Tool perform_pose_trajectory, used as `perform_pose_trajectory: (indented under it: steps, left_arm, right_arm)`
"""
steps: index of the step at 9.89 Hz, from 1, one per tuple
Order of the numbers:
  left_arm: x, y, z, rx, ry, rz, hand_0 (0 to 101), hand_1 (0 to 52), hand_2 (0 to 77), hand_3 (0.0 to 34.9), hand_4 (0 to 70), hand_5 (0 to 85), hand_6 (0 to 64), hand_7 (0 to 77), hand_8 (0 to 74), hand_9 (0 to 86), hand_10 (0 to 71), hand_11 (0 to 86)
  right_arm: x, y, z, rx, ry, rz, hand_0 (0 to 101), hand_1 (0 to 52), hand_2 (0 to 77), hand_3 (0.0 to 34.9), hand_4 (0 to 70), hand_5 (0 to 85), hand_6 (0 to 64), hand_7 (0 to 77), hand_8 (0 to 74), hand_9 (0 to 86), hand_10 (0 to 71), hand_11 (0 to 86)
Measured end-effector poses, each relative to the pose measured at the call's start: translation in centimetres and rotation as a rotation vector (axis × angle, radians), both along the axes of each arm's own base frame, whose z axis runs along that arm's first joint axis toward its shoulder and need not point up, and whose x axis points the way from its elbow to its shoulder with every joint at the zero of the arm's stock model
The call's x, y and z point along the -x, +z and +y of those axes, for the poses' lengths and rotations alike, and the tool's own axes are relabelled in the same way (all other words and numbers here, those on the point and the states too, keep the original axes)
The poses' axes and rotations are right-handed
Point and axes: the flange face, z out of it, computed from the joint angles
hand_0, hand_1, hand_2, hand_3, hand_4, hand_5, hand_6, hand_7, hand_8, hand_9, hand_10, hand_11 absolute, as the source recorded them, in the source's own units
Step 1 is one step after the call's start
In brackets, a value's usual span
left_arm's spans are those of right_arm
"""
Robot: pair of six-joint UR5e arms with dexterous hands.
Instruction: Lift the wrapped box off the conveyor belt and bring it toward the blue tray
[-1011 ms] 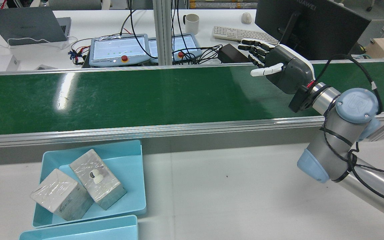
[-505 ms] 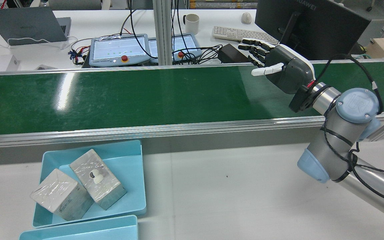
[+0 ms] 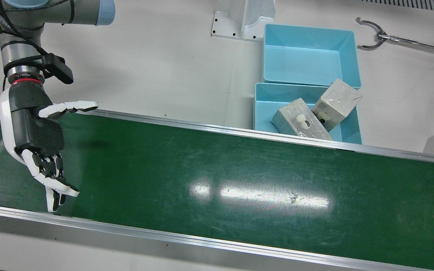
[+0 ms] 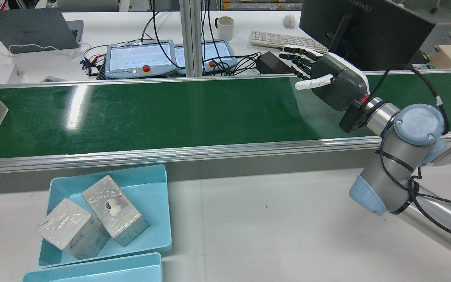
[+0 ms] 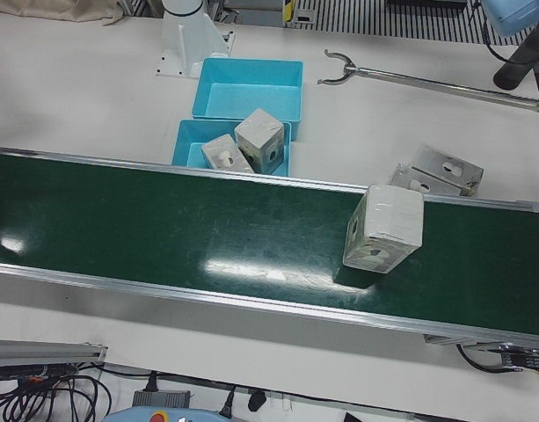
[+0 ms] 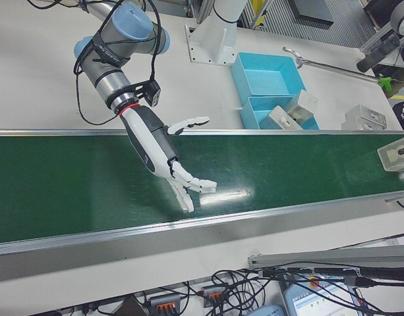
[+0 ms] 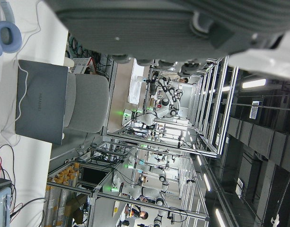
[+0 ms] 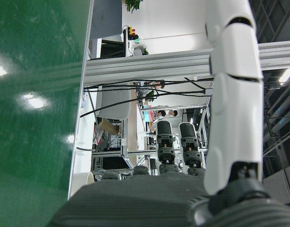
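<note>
Right hand (image 4: 333, 80): I hold it over the green conveyor belt (image 4: 170, 113), fingers (image 3: 51, 180) spread, empty.
Clear-wrapped grey box (image 5: 384, 228): upright on the belt, well apart from my hand.
Left hand (image 7: 182, 28): fingers' state, I cannot tell.

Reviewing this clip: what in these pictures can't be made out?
- wrapped box: cut by the frame edge in the rear and front views; whole only in the left-front view.
- left hand: only a blurred underside in its own view; finger state unreadable.
- right hand: open just above the conveyor belt; its exact height is unclear.

Wrapped box (image 5: 385, 228) upright on conveyor belt (image 5: 207, 237)
</note>
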Motion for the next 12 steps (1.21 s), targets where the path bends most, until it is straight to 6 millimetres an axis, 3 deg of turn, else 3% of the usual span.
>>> perform_pose_trajectory:
  steps: [5, 6, 7, 8, 9, 11, 12]
  left_arm:
    - [0.00, 0.00, 0.00, 0.000, 0.000, 0.000, 0, 0.0, 1.1, 0.0, 0.0, 1.1, 0.0, 0.5, 0.5, 0.0, 0.5, 0.0]
    - [0.00, 0.00, 0.00, 0.000, 0.000, 0.000, 0, 0.0, 1.1, 0.0, 0.0, 1.1, 0.0, 0.5, 0.5, 0.0, 0.5, 0.0]
    - [0.00, 0.00, 0.00, 0.000, 0.000, 0.000, 0, 0.0, 0.5, 0.0, 0.0, 1.1, 0.0, 0.5, 0.5, 0.0, 0.5, 0.0]
    - [0.00, 0.00, 0.00, 0.000, 0.000, 0.000, 0, 0.0, 0.5, 0.0, 0.0, 1.1, 0.0, 0.5, 0.5, 0.0, 0.5, 0.0]
    - [0.00, 0.00, 0.00, 0.000, 0.000, 0.000, 0, 0.0, 0.5, 0.0, 0.0, 1.1, 0.0, 0.5, 0.5, 0.0, 0.5, 0.0]
    - [0.00, 0.00, 0.00, 0.000, 0.000, 0.000, 0, 0.0, 1.1, 0.0, 0.0, 1.1, 0.0, 0.5, 0.5, 0.0, 0.5, 0.0]
    - [0.00, 0.00, 0.00, 0.000, 0.000, 0.000, 0, 0.0, 1.1, 0.0, 0.0, 1.1, 0.0, 0.5, 0.5, 0.0, 0.5, 0.0]
  right_arm:
    - [0.63, -0.64, -0.37, -0.046, -0.003, -0.031, 49, 15.3, 13.6, 6.5, 10.9, 21.3, 4.9, 19.6, 0.0, 3.3, 0.0, 1.6]
    - [0.67, -0.63, -0.40, -0.053, -0.004, -0.034, 49, 12.0, 14.7, 5.9, 11.5, 21.3, 4.4, 20.7, 0.0, 3.3, 0.0, 1.6]
    - [0.67, -0.59, -0.40, -0.056, -0.004, -0.035, 49, 12.0, 14.7, 5.9, 11.5, 21.3, 4.4, 20.7, 0.0, 3.3, 0.0, 1.6]
    - [0.64, -0.57, -0.40, -0.057, -0.005, -0.035, 49, 16.9, 13.6, 5.9, 13.6, 21.8, 5.5, 21.8, 0.0, 4.4, 0.0, 1.6]
    - [0.49, -0.60, -0.42, -0.057, -0.003, -0.034, 49, 19.1, 18.5, 5.8, 15.3, 23.5, 6.0, 22.9, 0.0, 4.4, 0.0, 1.6]
    - [-0.03, -0.64, -0.39, -0.049, 0.002, -0.028, 49, 19.1, 18.5, 5.8, 15.3, 23.5, 6.0, 22.9, 0.0, 4.4, 0.0, 1.6]
    - [-0.31, -0.75, -0.30, -0.045, 0.005, -0.025, 51, 21.3, 22.9, 6.0, 16.4, 24.0, 6.5, 24.5, 0.0, 4.4, 0.0, 1.6]
